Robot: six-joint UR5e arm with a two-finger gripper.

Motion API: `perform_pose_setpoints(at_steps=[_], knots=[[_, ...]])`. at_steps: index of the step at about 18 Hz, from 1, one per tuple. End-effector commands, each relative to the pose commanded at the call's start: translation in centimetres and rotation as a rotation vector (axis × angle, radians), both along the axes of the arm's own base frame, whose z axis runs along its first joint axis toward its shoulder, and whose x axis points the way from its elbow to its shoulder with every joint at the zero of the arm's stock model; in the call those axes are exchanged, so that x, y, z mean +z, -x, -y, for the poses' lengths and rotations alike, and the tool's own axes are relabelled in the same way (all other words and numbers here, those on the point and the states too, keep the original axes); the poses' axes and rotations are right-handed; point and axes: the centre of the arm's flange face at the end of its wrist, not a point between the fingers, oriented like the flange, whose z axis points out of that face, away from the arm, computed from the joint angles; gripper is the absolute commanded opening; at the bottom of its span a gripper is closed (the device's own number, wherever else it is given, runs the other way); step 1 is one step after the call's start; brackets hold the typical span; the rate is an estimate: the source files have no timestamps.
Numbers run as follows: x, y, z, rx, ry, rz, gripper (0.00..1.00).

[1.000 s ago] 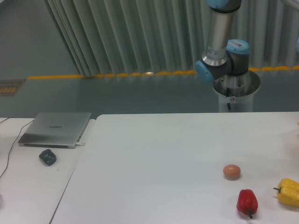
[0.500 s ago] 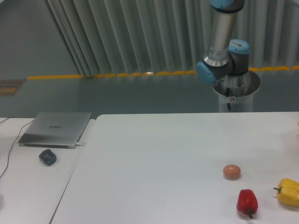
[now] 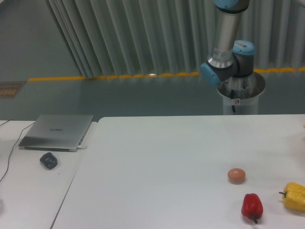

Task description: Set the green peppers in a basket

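Arm [image 3: 224,43] stands behind the table [image 3: 167,157], gripper out of frame, so jaws can't be told. Green pepper and basket not visible; red pepper [image 3: 251,206], yellow pepper [image 3: 294,196], brown ball [image 3: 236,175] sit near the right edge.

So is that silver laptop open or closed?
Closed. The flat silver laptop lies with its lid down on the white table; no screen or keys show. A small dark mouse sits beside it.

Robot lab, pedestal-mounted arm [image 3: 228,43], yellow floor line [image 3: 114,76], laptop [image 3: 57,131]
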Motion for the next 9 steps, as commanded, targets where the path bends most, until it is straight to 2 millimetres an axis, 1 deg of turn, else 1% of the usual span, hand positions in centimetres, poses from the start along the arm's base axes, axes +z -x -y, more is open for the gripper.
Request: perform_pose_setpoints(at_steps=[3, 4, 6, 9], knots=[[-0.2, -0.3, -0.6, 0.061, -0.062, 0.029, 1.00], [-0.2, -0.6, -1.1, 0.076, -0.073, 0.034, 1.00], [0.9, -2.1, -2.8, 0.143, -0.091, 0.029, 1.00], [1.0, -4.0, -5.5, 0.259, -0.095, 0.038, 1.00]])
